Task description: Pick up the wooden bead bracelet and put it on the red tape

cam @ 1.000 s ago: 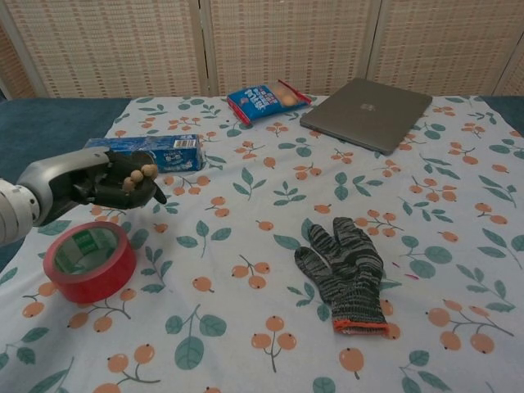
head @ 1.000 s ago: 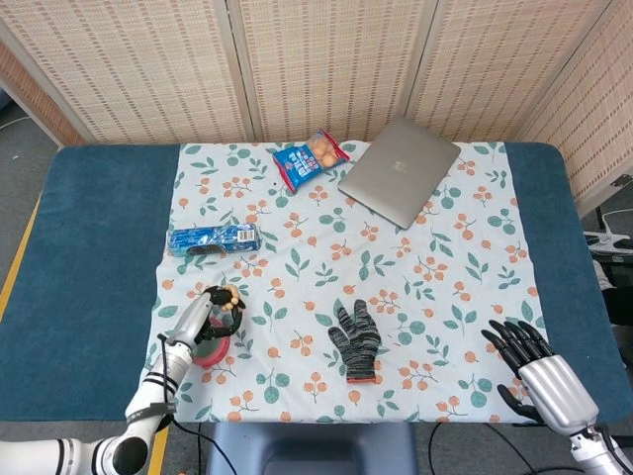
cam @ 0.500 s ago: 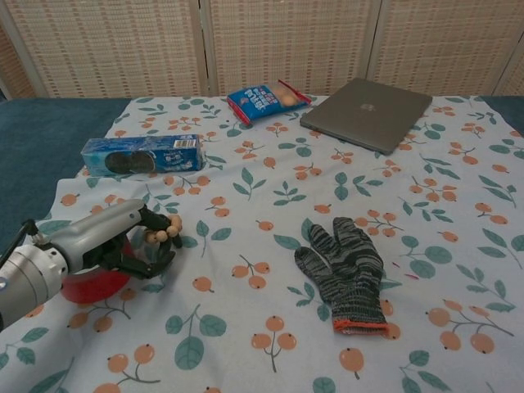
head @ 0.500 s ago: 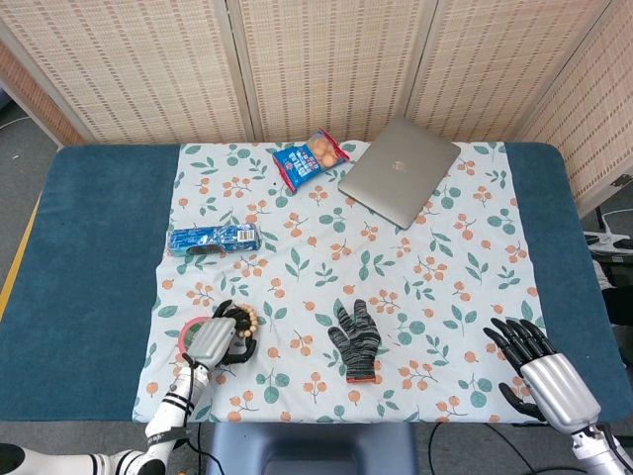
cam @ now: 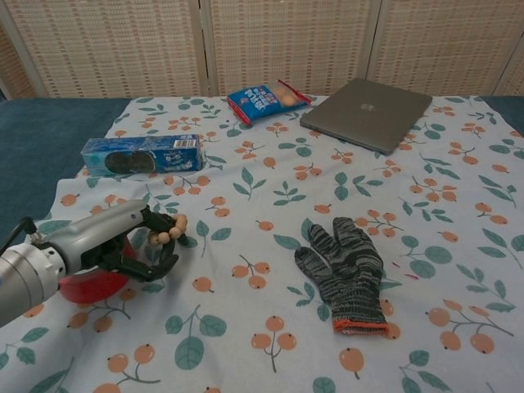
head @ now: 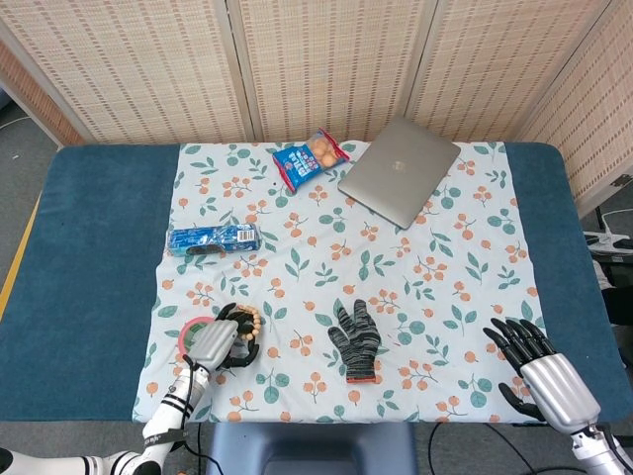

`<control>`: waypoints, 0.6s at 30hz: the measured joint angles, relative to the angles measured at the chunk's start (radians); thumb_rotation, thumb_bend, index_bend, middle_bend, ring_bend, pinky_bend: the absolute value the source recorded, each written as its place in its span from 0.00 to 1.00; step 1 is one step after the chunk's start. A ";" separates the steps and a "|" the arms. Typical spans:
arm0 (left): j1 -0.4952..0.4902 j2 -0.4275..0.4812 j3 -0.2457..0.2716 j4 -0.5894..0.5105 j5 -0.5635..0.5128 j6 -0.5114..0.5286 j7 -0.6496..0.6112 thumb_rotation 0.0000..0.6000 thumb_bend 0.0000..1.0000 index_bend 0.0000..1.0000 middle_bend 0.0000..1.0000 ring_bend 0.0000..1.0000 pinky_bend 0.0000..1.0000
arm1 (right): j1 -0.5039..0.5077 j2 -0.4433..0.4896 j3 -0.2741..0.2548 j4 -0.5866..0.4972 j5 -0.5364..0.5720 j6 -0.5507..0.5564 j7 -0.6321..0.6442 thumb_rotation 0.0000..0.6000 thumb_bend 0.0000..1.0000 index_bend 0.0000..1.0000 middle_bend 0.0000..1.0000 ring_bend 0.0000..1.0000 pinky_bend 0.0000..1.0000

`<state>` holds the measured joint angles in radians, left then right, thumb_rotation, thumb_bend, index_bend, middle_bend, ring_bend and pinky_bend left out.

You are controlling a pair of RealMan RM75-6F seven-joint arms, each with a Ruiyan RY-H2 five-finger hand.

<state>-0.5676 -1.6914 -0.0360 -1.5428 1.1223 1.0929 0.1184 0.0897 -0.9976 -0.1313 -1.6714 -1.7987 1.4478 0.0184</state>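
While the right hand [head: 539, 371] is held up with fingers spread, the left hand [cam: 110, 246] is gripping the bracelet [cam: 165, 234] beside the tape [cam: 92, 282].

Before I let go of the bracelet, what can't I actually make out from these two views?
- Red tape: the left hand covers most of it in both views, so its top face is partly hidden.
- Wooden bead bracelet: some beads are hidden by the fingers; it is beside the tape, not over it.
- Right hand: out of frame in the chest view; head view shows it at the table's corner.
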 measured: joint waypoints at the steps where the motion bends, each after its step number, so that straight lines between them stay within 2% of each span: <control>1: 0.001 0.000 -0.002 -0.002 -0.005 -0.002 0.009 0.99 0.32 0.00 0.00 0.00 0.00 | -0.001 0.001 0.000 0.000 0.000 0.002 0.002 1.00 0.30 0.00 0.00 0.00 0.00; 3: 0.002 0.000 -0.011 -0.006 -0.024 -0.007 0.022 0.86 0.29 0.00 0.00 0.00 0.00 | -0.001 0.002 0.001 0.001 0.000 0.006 0.006 1.00 0.30 0.00 0.00 0.00 0.00; 6: 0.004 0.003 -0.027 -0.020 -0.062 -0.024 0.031 0.43 0.26 0.00 0.00 0.00 0.00 | -0.001 0.003 0.001 0.003 0.001 0.005 0.009 1.00 0.30 0.00 0.00 0.00 0.00; 8: 0.004 0.010 -0.037 -0.035 -0.085 -0.045 0.028 0.28 0.23 0.02 0.00 0.00 0.00 | 0.000 0.003 0.000 0.003 0.000 0.002 0.010 1.00 0.30 0.00 0.00 0.00 0.00; 10: 0.003 0.019 -0.051 -0.052 -0.109 -0.068 0.019 0.19 0.21 0.07 0.00 0.00 0.00 | 0.000 0.003 0.000 0.003 0.000 0.002 0.009 1.00 0.30 0.00 0.00 0.00 0.00; 12: 0.005 0.023 -0.060 -0.057 -0.113 -0.076 0.006 0.15 0.21 0.12 0.00 0.00 0.00 | -0.001 0.002 0.000 0.003 0.000 0.003 0.009 1.00 0.30 0.00 0.00 0.00 0.00; 14: 0.006 0.025 -0.063 -0.057 -0.109 -0.079 0.000 0.15 0.22 0.12 0.00 0.00 0.00 | -0.001 0.002 0.000 0.002 0.000 0.004 0.008 1.00 0.30 0.00 0.00 0.00 0.00; 18: 0.010 0.026 -0.064 -0.053 -0.077 -0.072 -0.005 0.15 0.26 0.07 0.00 0.00 0.00 | 0.000 0.001 0.000 0.002 0.000 0.001 0.005 1.00 0.30 0.00 0.00 0.00 0.00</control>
<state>-0.5573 -1.6650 -0.0998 -1.5962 1.0453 1.0212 0.1139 0.0893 -0.9963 -0.1312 -1.6691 -1.7992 1.4491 0.0235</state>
